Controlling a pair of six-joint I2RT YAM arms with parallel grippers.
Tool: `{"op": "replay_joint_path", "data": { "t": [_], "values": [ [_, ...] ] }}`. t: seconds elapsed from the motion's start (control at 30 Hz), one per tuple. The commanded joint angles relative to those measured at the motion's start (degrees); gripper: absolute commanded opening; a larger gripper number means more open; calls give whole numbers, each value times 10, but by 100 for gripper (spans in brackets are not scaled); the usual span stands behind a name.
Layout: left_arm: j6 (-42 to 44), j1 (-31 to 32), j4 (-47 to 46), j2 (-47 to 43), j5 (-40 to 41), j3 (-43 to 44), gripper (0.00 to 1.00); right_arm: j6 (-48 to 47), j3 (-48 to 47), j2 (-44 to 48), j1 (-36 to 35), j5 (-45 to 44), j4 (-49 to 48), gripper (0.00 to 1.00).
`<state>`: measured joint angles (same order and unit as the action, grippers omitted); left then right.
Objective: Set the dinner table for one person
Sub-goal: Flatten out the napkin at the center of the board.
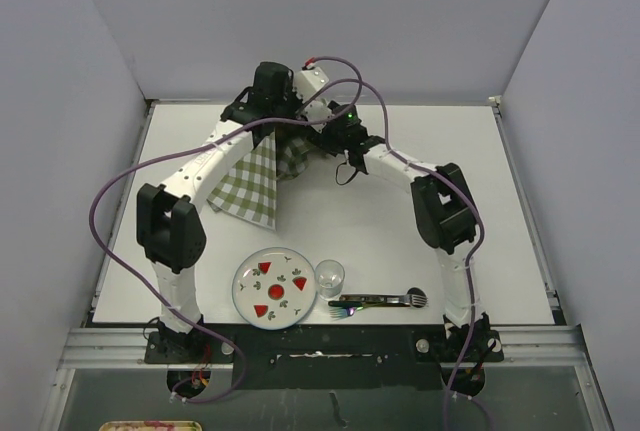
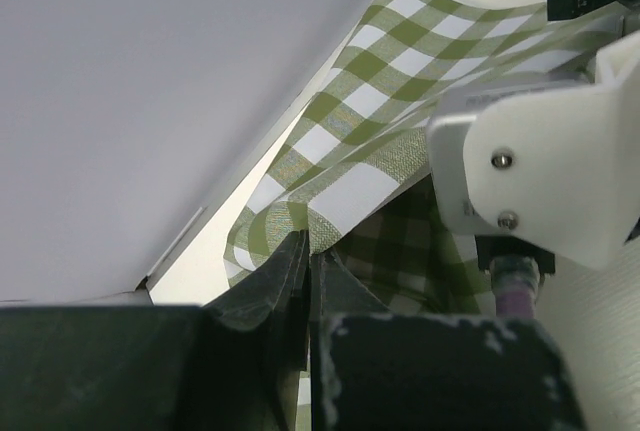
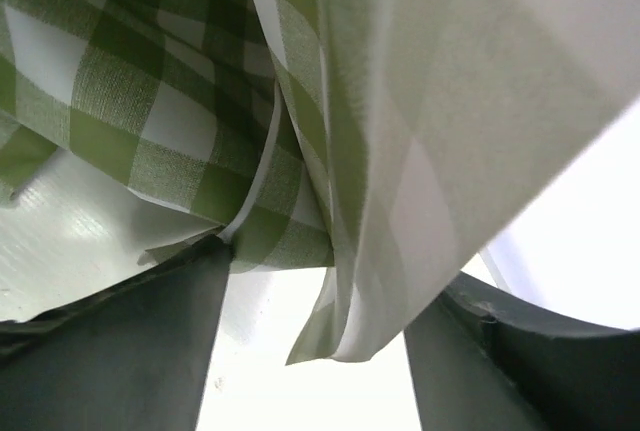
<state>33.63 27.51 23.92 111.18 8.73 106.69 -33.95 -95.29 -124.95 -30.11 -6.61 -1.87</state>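
Green-and-white checked cloth (image 1: 250,183) is seen raised over the far-left part of the dinner table (image 1: 450,151), hanging slantwise from the left arm toward the white surface; whether its lower edge rests there cannot be told. The dinner table is spread beneath both arms and fills most of the top view, its metal rails running along the edges. The left gripper (image 2: 305,271) is closed tight, with a fold of the checked cloth pinched between its dark fingers; the fabric fans upward and away from that pinch. The right gripper (image 3: 335,281) is held with its jaws well apart; a hanging fold of the cloth is draped down between them, brushing the left finger, yet nothing is clamped. Near the front edge, a round plate (image 1: 272,289) patterned with red wedges is laid; a clear glass (image 1: 330,276) is set just beside it, and cutlery (image 1: 375,301) is placed to the right of the glass.
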Motion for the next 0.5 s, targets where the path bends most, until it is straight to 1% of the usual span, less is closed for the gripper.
{"op": "replay_joint_path", "data": {
  "t": [0.0,0.03,0.07,0.17,0.2,0.27,0.47],
  "values": [
    [-4,4,0,-67,-22,-3,0,28,-35,2,20,-16,-26,59],
    [-4,4,1,-67,-21,-3,0,28,-36,4,21,-16,-27,54],
    [-3,4,1,-68,-21,-3,0,27,-36,3,21,-17,-28,47],
    [-3,4,2,-71,-22,-3,0,29,-38,1,23,-25,-33,17],
    [0,4,2,-70,-22,-3,0,30,-38,0,23,-31,-36,9],
    [4,4,0,-73,-22,-7,0,30,-38,2,22,-36,-37,7],
    [14,4,-8,-69,-21,-12,0,34,-29,27,21,-28,-27,9]
  ]
}}
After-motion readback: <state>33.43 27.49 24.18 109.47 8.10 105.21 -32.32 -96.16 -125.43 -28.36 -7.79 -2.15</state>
